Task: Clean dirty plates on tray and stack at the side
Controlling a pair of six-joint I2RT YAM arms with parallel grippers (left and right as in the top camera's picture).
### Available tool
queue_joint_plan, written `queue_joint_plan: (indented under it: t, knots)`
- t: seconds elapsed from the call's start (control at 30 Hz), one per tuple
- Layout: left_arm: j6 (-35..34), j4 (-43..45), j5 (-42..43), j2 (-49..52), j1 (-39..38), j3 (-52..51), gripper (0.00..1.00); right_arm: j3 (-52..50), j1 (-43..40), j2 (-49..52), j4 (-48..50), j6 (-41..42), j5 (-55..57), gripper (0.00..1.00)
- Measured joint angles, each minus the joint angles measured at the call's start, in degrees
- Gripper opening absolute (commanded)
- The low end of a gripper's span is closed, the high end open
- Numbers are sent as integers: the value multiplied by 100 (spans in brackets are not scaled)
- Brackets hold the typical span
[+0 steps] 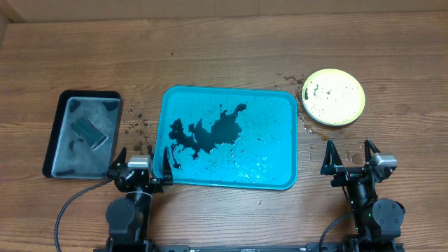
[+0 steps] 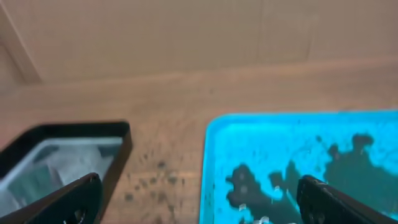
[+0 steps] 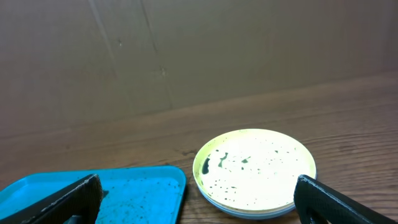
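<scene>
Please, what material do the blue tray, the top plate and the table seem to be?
Tray: likely plastic, glossy; even turquoise colour, rounded moulded rim, wet glints. Plate: probably plastic or melamine, smooth; thin coloured rim, cannot be sure. Table: wood or wood-look laminate; grain lines show.

The overhead camera looks straight down on the table (image 1: 224, 42) from well above, with both arms at the bottom edge of its frame. The left wrist camera sits low and close to the tabletop. It faces forward past the left gripper (image 2: 199, 182), and shares with the overhead view the black tray (image 2: 74, 129) and the left part of the turquoise tray (image 2: 273, 134). The right wrist camera, equally low behind the right gripper (image 3: 198, 180), shares the plates (image 3: 255, 168) and the turquoise tray's right corner.
</scene>
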Motion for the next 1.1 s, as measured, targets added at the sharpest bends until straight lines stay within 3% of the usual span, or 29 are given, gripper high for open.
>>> queue_joint_plan:
  t: [0.57, 1.1]
  knots:
    - [131, -11, 7, -258, 0, 0, 100, 0, 0, 0, 0, -2, 2, 100]
    - [-195, -9, -44, -149, 0, 0, 100, 0, 0, 0, -2, 2, 2, 100]
